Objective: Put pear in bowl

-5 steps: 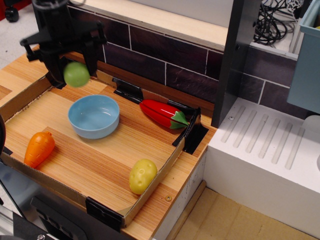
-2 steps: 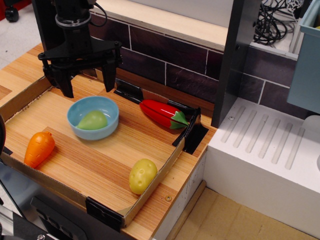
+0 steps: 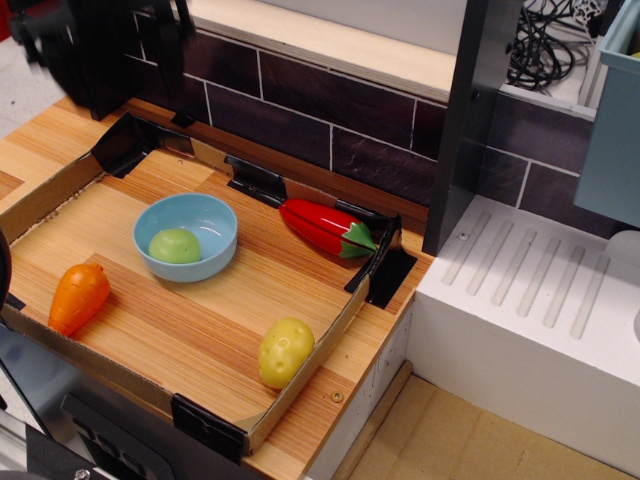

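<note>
Hand (image 3: 105,40) blurred at top left, grip unclear, pear (image 3: 175,245) in bowl (image 3: 213,215), carrot (image 3: 78,296) nearby

Pear (image 3: 175,245) smooth plastic; bowl (image 3: 212,217) glossy plastic; tray floor (image 3: 200,320) wood-grain, cardboard rim.

No legible text or labels, seemingly.

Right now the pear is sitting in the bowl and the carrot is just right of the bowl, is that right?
Not quite. The pear is in the bowl, but the carrot lies to the left of it and nearer the front edge of the tray, as the observation.image view shows.
</note>
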You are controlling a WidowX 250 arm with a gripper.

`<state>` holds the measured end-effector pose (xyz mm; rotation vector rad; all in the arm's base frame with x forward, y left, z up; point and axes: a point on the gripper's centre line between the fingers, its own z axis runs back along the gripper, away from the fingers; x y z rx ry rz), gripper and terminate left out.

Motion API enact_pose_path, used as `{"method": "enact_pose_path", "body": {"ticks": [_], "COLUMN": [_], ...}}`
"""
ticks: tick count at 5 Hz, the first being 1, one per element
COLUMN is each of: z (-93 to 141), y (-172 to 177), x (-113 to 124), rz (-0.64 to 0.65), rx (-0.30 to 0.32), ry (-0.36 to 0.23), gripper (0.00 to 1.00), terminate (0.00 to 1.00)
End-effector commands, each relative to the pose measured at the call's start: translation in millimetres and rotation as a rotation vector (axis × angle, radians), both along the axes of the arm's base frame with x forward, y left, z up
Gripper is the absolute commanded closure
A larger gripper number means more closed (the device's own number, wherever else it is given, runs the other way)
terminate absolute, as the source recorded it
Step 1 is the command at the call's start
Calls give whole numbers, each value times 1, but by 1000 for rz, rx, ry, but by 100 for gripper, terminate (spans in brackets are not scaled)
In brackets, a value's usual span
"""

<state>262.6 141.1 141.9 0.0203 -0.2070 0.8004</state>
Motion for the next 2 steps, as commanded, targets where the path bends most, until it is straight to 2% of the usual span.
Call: {"method": "enact_pose_path", "body": {"ticks": [1,2], "z": [50,50], "y": [25,25], "x": [2,2], "rz": [28,28], "rx": [66,66], "ry": [-43,-43], "gripper": [0,0], "terminate": [0,100]}}
